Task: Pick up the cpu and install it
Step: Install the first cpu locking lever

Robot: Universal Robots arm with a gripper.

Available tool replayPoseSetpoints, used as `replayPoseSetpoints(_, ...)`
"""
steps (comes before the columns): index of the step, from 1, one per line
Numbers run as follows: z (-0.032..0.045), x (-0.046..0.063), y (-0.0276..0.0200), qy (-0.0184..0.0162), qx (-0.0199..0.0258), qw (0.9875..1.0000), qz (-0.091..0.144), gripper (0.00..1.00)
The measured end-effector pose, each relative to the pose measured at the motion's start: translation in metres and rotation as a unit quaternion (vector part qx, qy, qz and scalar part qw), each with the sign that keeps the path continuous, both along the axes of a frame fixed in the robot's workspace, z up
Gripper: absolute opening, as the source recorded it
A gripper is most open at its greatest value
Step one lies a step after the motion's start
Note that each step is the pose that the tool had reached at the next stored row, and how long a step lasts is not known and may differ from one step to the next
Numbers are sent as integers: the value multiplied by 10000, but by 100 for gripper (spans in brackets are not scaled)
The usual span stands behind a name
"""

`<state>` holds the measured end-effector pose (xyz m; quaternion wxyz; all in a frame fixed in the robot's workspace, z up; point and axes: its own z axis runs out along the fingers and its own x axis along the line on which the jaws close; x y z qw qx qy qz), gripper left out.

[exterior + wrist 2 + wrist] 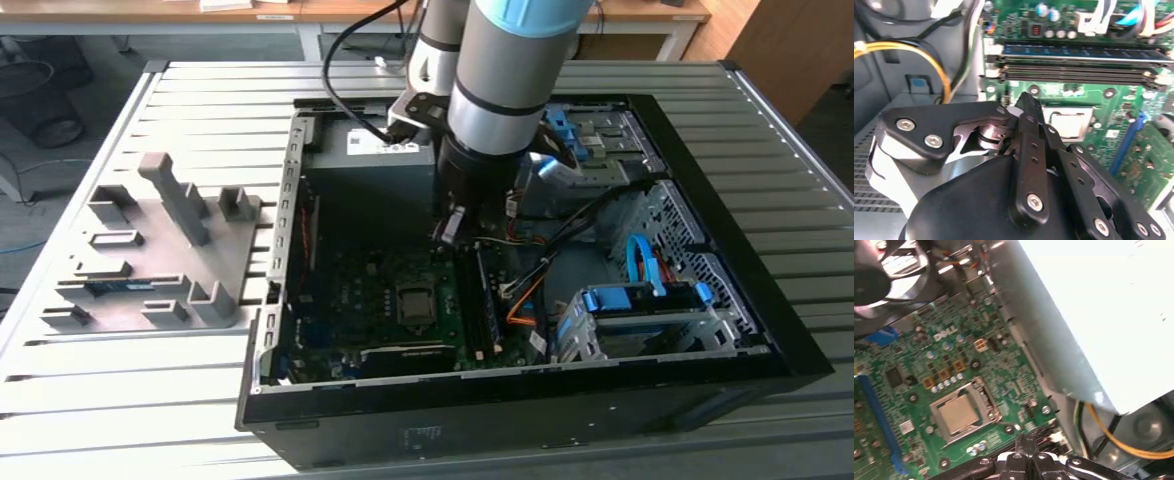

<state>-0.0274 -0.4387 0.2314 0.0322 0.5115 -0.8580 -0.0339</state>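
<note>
**CPU sits in the socket, gripper above the board**

Lower centre of the exterior view: the open computer case (334, 420), its green motherboard (347, 290) inside. At frame centre the cpu (415, 300) lies flat in the socket (415, 318), silver top up. In the first wrist view the cpu (957, 412) rests inside the metal frame. The gripper (449, 232) hangs just above, its jaws together and holding nothing, clear of the chip. Further back, the grey power supply (374, 180). At the frame's left, a grey fixture tray (160, 250) on the table (200, 100).
</note>
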Motion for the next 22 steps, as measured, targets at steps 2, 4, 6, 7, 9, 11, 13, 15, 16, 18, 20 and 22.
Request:
replayPoseSetpoints(2,0,0,69,0,-1,10000,0,10)
replayPoseSetpoints(4,-1,-1,113,0,0,10000,0,10)
replayPoseSetpoints(6,-1,-25,119,0,0,10000,0,10)
replayPoseSetpoints(7,-1,-46,119,0,0,10000,1,10)
replayPoseSetpoints(9,-1,-112,120,-3,0,10000,1,10)
replayPoseSetpoints(11,-1,-154,113,-6,0,10000,5,10)
replayPoseSetpoints(13,0,-170,84,-8,-1,10000,22,10)
replayPoseSetpoints(15,-1,-183,47,-9,0,10000,34,10)
replayPoseSetpoints(16,-1,-188,28,-9,0,10000,39,10)
replayPoseSetpoints(18,-1,-200,-13,-10,0,10000,49,10)
replayPoseSetpoints(20,-1,-211,-52,-11,0,10000,59,10)
replayPoseSetpoints(22,-1,-219,-90,-11,0,10000,70,10)
